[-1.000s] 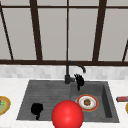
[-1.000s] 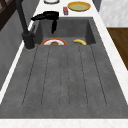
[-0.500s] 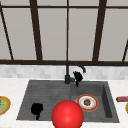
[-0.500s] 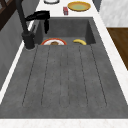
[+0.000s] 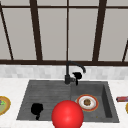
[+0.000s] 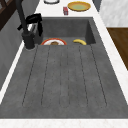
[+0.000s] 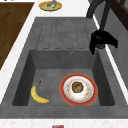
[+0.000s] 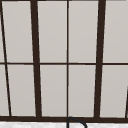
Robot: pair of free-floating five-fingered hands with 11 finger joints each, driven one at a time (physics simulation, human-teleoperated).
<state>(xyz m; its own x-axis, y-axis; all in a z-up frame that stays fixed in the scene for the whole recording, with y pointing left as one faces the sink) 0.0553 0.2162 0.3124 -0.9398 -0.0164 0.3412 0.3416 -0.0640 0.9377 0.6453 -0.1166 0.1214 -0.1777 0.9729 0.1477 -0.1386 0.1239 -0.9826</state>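
Observation:
My right hand (image 5: 77, 75) is at the black faucet (image 5: 67, 75), at the back rim of the sink. Its fingers and thumb curl down over the faucet handle on either side. The left side view has this hand (image 6: 35, 21) beside the faucet post (image 6: 23, 22), and the right side view has it (image 7: 102, 39) draped over the faucet base. My left hand (image 5: 37, 109) hangs over the drainboard's front left part. A large red ball (image 5: 67, 115) sits at the sink's front edge, between the left hand and the basin.
The basin holds a red-rimmed plate (image 7: 78, 88) with a brown food piece and a banana (image 7: 38, 95). A yellow plate (image 5: 2, 105) lies on the left counter. A red can (image 6: 65, 10) and another yellow plate (image 6: 79, 6) are on the right counter. Behind the sink (image 5: 107, 90) is a window.

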